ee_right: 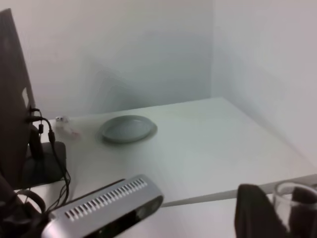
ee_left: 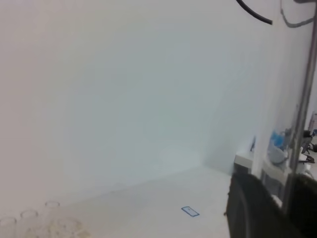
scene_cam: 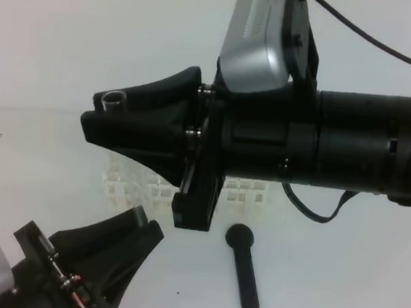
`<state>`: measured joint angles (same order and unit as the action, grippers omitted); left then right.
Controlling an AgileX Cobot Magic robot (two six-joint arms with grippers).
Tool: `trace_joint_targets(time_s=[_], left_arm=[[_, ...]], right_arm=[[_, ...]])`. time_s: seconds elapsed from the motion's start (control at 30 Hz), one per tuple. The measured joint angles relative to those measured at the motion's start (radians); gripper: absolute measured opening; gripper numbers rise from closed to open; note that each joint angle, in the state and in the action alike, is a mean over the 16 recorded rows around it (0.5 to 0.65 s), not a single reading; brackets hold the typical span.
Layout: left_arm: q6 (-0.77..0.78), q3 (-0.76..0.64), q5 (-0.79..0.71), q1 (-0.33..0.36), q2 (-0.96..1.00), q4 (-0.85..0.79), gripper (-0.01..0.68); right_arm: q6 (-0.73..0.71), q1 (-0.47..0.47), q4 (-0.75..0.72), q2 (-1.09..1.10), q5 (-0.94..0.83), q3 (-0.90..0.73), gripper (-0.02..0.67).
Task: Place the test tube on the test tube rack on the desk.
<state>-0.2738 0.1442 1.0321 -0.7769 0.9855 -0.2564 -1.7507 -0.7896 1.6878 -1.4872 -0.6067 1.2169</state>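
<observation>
We see the test tube (scene_cam: 113,99) at the tip of the right hand (scene_cam: 105,119), its open rim poking up between the black fingers, raised above the test tube rack (scene_cam: 160,186) on the table (scene_cam: 340,269). The right hand grips the tube. The left hand (scene_cam: 142,224) sits low, near the rack's front; we cannot tell whether it is open. A black scoop (scene_cam: 244,265) lies just in front of the rack, near its right end.
</observation>
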Motion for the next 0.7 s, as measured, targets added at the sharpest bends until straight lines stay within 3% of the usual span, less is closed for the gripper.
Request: trace_joint_targets(time_s=[0.23, 0.53, 0.7], left_arm=[[0.000, 0.000, -0.020, -0.001, -0.001, 0.003, 0.135], [-0.008, -0.004, -0.070, -0.001, -0.026, 0.012, 0.281], [-0.013, -0.012, -0.153, -0.001, -0.088, 0.015, 0.328]], right_arm=[[-0.007, 0.000, -0.003, -0.003, -0.022, 0.000, 0.134], [-0.030, 0.000, -0.004, -0.006, -0.041, 0.002, 0.124], [-0.057, 0.000, -0.003, 0.003, -0.003, 0.004, 0.124]])
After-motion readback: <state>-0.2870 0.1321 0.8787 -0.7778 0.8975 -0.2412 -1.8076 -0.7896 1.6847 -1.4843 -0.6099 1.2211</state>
